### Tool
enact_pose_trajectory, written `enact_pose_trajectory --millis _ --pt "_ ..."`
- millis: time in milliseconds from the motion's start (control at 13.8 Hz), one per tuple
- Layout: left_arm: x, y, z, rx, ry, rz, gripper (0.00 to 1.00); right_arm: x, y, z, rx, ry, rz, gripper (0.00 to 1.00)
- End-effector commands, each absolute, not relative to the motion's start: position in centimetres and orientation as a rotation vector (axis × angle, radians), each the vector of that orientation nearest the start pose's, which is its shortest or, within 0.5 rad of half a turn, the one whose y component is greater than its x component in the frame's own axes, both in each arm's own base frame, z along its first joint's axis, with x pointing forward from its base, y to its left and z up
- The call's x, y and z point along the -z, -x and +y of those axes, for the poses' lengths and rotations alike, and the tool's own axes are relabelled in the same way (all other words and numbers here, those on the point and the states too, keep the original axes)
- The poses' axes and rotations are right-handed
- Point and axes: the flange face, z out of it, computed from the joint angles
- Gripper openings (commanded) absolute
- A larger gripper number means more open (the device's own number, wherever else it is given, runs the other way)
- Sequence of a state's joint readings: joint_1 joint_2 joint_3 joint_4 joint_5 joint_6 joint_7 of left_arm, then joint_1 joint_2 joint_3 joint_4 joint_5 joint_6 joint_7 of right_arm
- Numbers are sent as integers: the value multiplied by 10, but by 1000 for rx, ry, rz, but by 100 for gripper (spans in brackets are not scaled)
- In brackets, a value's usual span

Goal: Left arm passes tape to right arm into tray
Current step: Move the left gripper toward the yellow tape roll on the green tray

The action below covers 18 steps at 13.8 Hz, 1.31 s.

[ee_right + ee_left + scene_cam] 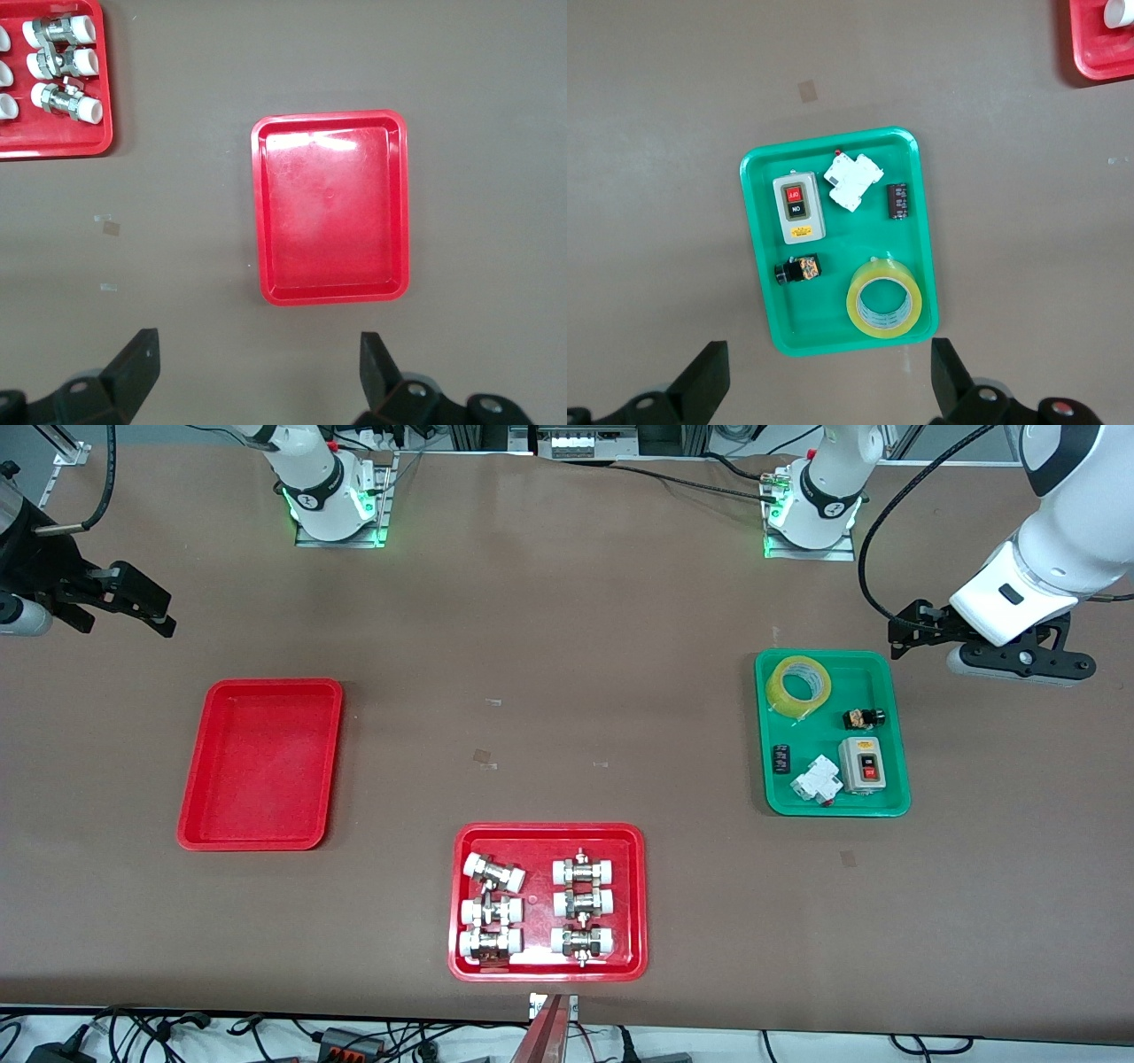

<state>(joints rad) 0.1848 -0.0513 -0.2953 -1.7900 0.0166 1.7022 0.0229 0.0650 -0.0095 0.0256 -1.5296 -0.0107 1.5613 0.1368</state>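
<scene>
Nothing is in hand yet: the wide roll of translucent yellow packing tape [799, 685] lies flat in the green plastic tray [893, 691], in the corner farthest from the front camera and toward the middle of the table. It shares that tray with a grey switch box [863, 764], a white breaker [815, 779] and two small black parts, each lying apart from the roll, so its rim looks free to grasp.

By my reading the left arm [1054, 549] is poised for the pickup. The left gripper [828, 376] hovers over bare table just beside the green tray's edge toward the left arm's end, fingers spread wide and empty, and its wrist camera looks straight down on the roll.

The plain bright red rectangular plastic tray [190, 815], the drop-off, sits well apart toward the right arm's end and holds nothing. The right gripper [259, 367] waits over bare table beside it, fingers likewise spread and empty, looking down into it, probably ready to receive.

A second red tray of white-capped metal fittings [638, 903] lies nearest the front camera, between the two.

Both arms are cut off at the front view's edges; the left gripper's fingertips there are hidden under the wrist, and the small black parts are too small to identify.
</scene>
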Motion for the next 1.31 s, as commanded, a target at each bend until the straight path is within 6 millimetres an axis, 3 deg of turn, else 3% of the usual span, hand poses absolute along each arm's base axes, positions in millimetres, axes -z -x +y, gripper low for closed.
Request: enact_pose_trajectory --millis 0,291,509,582,727,873,1236 --pt "-561 -541 -60 -65 3093 230 100 -654 -543 47 62 3149 49 100" --pt "-561 -541 -60 -65 3094 214 100 -651 -548 43 67 3147 63 100" --pt "-548 -551 -57 -101 3106 206 100 -652 -547 43 64 3146 66 100" --pt "-535 -554 -60 -133 3105 214 100 -651 -547 43 62 3147 66 100" --pt "-499 -564 -59 -184 3115 213 100 -651 -546 43 59 3148 63 100" --pt "-447 -560 -56 -158 3121 207 100 -651 -546 43 62 3148 63 100" --pt "-341 -492 -64 -135 3098 251 100 -649 -546 48 48 3149 59 100"
